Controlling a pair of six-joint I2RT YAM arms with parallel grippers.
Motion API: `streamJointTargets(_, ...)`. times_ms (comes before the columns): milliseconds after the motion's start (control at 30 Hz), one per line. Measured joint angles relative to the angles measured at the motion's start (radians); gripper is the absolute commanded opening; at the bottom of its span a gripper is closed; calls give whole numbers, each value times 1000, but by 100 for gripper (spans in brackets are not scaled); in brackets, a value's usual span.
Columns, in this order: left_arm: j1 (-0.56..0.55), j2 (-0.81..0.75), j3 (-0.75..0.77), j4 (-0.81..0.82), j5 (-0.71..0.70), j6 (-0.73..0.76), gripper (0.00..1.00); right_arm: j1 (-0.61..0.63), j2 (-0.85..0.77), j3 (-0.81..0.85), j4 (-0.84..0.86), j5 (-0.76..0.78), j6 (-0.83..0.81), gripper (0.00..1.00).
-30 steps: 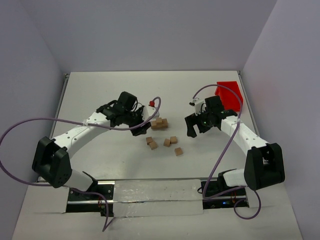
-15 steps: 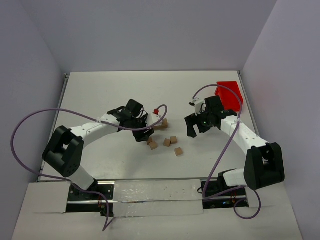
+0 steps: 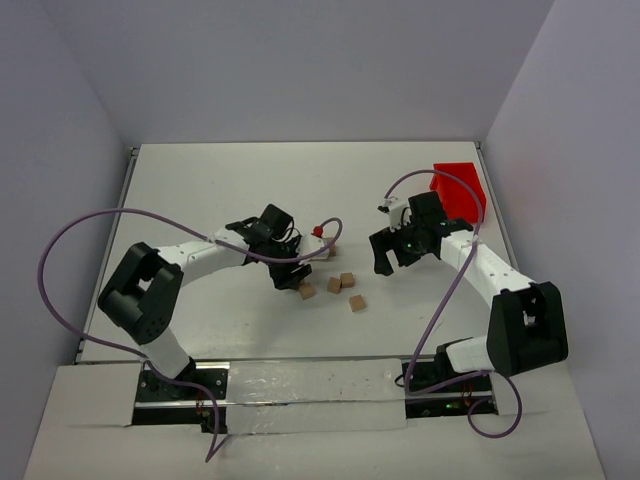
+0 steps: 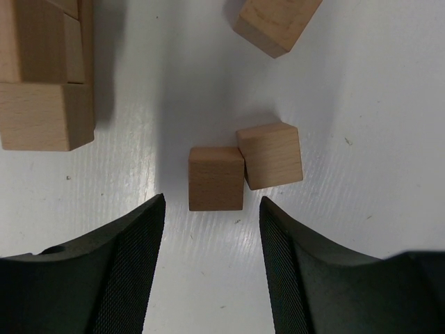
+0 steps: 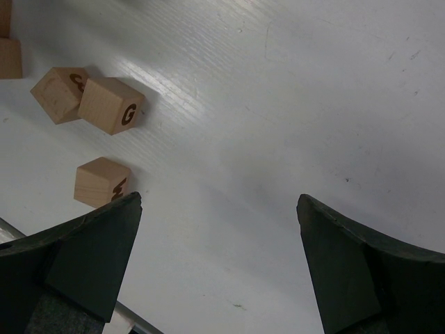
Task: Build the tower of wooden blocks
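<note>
My left gripper (image 3: 293,275) is open and empty, low over the table. In the left wrist view its jaws (image 4: 211,203) stand just short of a tan cube (image 4: 216,178), which touches a second cube (image 4: 271,156). A third loose cube (image 4: 274,24) lies farther off. The tower (image 4: 42,76), a compact stack of tan cubes, sits at the upper left; in the top view the tower (image 3: 328,249) is mostly hidden behind the left arm. Loose cubes (image 3: 334,285) lie between the arms. My right gripper (image 3: 392,258) is open and empty, with three loose cubes (image 5: 111,104) to its left.
A red plastic bin (image 3: 460,190) stands at the back right, behind the right arm. A purple cable (image 3: 330,232) loops over the tower area. White side walls close in the table on the left, right and far sides.
</note>
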Motion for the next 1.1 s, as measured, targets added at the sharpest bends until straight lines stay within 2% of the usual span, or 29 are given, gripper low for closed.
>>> streamJointTargets(167, -3, 28, 0, 14, 0, 2, 61, 0, 3, 0, 0, 1, 0, 100)
streamJointTargets(367, -5, 51, 0, 26, 0, 5, 51, 0, 11, 0, 0, 7, 0, 100)
streamJointTargets(500, -5, 57, 0, 29, 0, 9, 35, 0, 11, 0, 0, 8, 0, 100)
streamJointTargets(567, -5, 57, 3, 27, 1, 15, 20, 0, 11, 0, 0, 9, 0, 100)
streamJointTargets(667, -7, 57, 6, 18, 1, 26, 5, -2, 11, 0, 0, 8, 0, 100)
streamJointTargets(767, -7, 51, 11, -6, 1, 32, 1, -5, 11, 0, 0, 8, 0, 100)
streamJointTargets(900, -1, 24, 47, -78, 5, 41, 1, -6, 11, 0, 0, 8, 0, 100)
streamJointTargets(1100, 36, 16, 243, -186, 25, 55, 0, -6, 11, 0, 0, 7, 0, 100)
